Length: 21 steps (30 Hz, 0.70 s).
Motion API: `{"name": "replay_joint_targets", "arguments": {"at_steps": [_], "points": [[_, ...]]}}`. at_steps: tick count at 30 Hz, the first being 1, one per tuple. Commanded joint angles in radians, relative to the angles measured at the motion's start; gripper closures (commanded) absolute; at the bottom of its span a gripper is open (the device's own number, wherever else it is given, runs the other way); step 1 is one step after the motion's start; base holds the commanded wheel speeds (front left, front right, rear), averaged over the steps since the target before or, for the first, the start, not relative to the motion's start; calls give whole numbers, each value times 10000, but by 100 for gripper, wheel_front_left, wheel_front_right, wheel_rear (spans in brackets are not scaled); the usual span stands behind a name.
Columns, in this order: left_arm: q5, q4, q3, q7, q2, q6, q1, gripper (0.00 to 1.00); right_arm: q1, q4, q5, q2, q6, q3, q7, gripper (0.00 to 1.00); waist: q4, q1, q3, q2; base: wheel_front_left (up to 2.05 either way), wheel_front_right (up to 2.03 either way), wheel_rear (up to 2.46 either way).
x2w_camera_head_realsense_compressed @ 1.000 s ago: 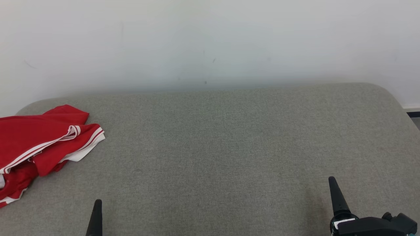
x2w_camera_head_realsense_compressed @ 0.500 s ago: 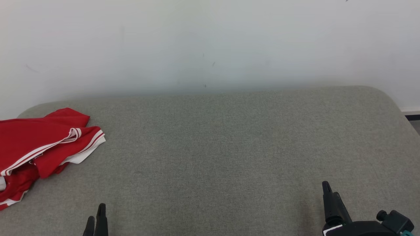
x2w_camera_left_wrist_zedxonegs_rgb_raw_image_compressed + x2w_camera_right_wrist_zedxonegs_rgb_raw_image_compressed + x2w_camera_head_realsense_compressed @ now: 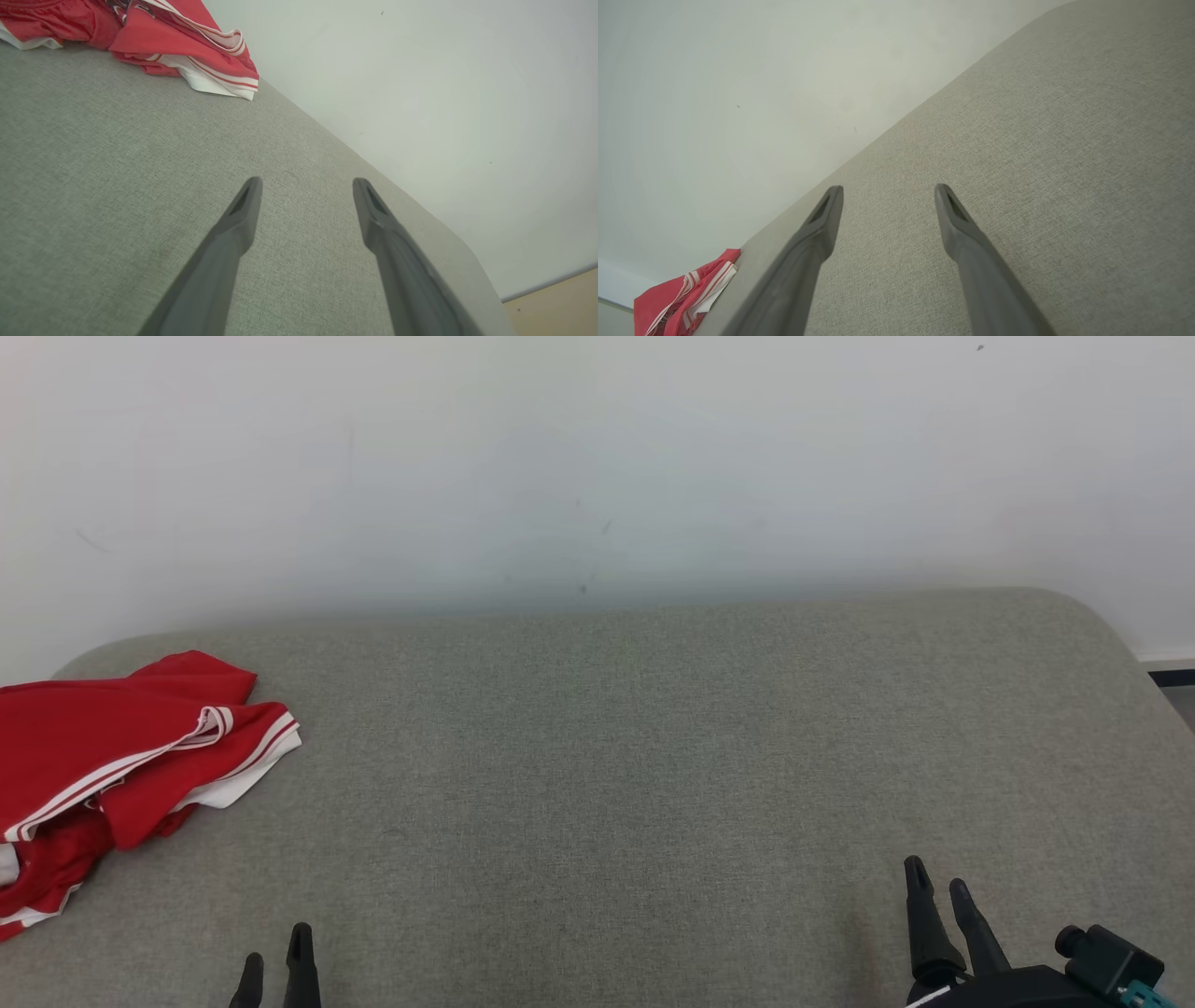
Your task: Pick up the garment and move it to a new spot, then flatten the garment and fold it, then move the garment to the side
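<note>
Head view: the red garment point(image 3: 121, 765) with white stripes lies rumpled at 9 o'clock on the grey surface point(image 3: 653, 756), against its left edge. The left gripper point(image 3: 275, 971) sits at 7 o'clock and the right gripper point(image 3: 936, 879) at 5 o'clock, both well apart from the cloth.

Left wrist view: the fingers are spread wide around nothing, and the garment is at 11 o'clock.

Right wrist view: this gripper also gapes empty, and the garment shows at 7 o'clock.

The pick-up step has yet to begin. The next move calls for the left arm to reach toward 10 o'clock and pinch a bunched fold.
</note>
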Motion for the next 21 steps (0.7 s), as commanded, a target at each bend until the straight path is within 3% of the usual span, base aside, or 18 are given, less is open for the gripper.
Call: {"name": "replay_joint_targets", "arguments": {"at_steps": [1, 21], "points": [[341, -120, 4, -90, 65, 10, 43, 0, -72, -58, -306, -12, -11, -12, -23, 0, 1, 0, -10, 0, 0, 0, 0], [2518, 67, 78, -590, 80, -82, 117, 0, 89, -132, -2842, 69, -15, 129, -123, 0, -22, 0, -176, 0, 0, 0, 0]]}}
